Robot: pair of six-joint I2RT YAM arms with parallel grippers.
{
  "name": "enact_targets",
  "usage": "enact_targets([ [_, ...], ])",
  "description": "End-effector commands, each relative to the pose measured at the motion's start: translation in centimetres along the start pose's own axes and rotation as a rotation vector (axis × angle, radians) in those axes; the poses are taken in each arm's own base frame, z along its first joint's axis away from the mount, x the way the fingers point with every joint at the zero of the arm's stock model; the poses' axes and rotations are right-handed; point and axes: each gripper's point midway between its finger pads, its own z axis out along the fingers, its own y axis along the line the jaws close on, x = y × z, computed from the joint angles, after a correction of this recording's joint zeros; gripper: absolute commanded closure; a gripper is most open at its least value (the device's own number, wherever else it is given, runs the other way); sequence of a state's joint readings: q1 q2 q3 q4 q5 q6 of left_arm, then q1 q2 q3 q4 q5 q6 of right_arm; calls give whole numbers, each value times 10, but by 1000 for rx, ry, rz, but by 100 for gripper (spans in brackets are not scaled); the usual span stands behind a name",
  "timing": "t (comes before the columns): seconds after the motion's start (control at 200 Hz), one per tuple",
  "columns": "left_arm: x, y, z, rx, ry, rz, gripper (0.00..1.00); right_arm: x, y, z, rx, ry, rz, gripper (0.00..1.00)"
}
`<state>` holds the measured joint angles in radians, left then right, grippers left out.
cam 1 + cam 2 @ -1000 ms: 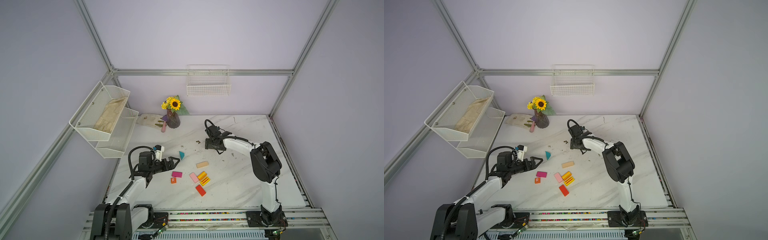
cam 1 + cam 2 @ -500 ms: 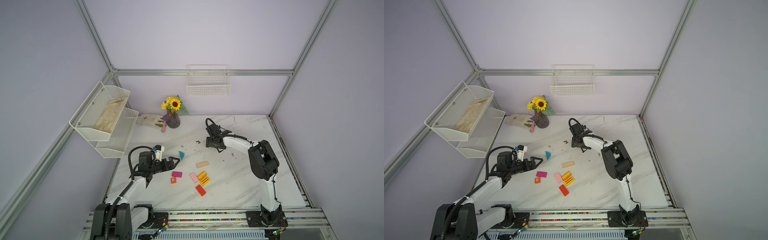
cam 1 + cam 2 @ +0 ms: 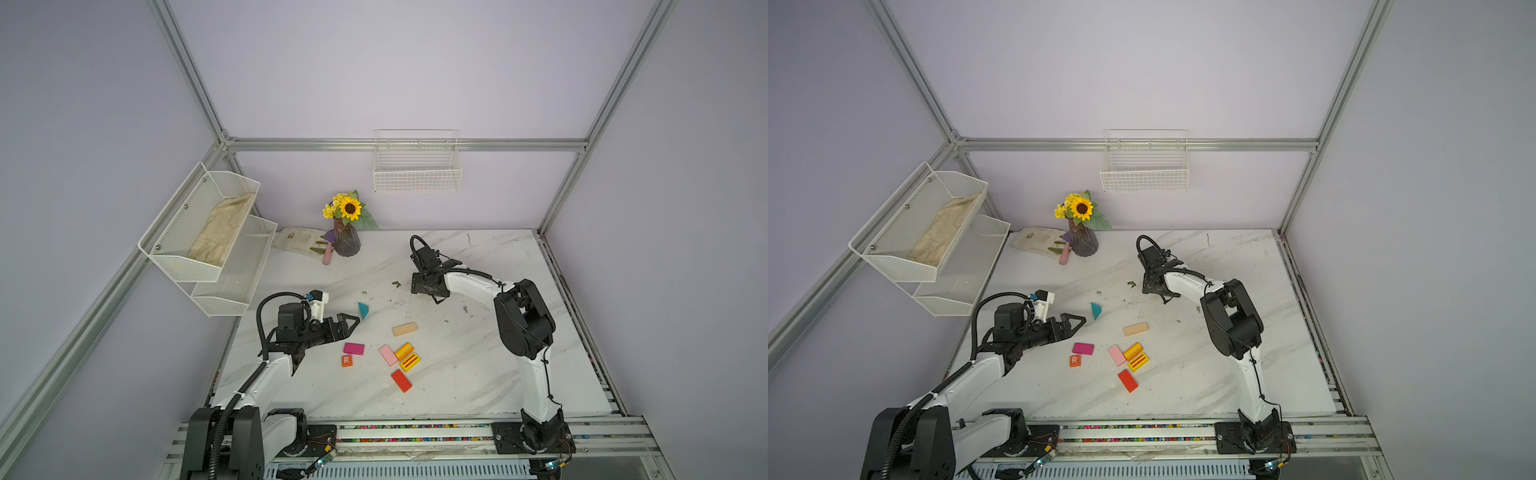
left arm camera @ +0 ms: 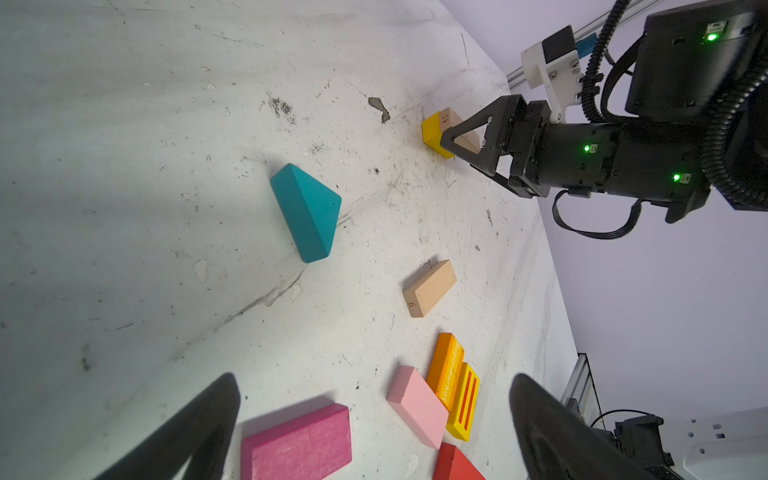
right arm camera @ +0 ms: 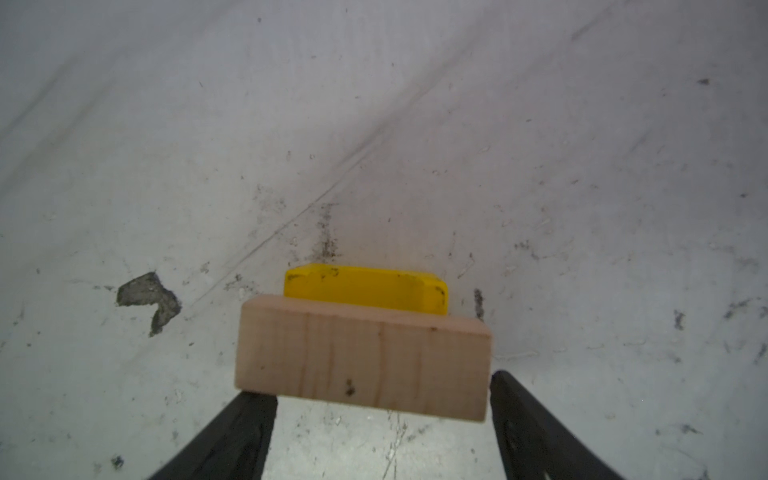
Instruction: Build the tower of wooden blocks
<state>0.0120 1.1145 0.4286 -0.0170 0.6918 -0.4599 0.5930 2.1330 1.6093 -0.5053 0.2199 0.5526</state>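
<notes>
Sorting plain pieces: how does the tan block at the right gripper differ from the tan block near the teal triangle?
The gripper-side tan block rests on a yellow block; the lone tan block lies on the table. The first is marked 45, the lone one 9. Both are unpainted wood.

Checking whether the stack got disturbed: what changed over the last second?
The right arm's elbow drew slightly left in both top views, while the right pincer stayed low over the tan block lying on the yellow block, fingers flanking it; a grip can't be confirmed. The left pincer, open, and the loose blocks did not move.
</notes>
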Motion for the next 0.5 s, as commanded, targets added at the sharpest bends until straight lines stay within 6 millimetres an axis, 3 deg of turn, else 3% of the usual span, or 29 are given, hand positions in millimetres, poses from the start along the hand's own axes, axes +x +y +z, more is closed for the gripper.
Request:
enact_targets([
  [0.0,-31,-18,-4,33,-64,72,0,-4,-2,6,12,2,8,17],
  [0.245,-31,-18,-4,33,-62,72,0,-4,-2,7,11,6,6,18],
  [0.495,-31,-18,-4,33,-64,72,0,-3,-13,-4,33,-10,0,18],
])
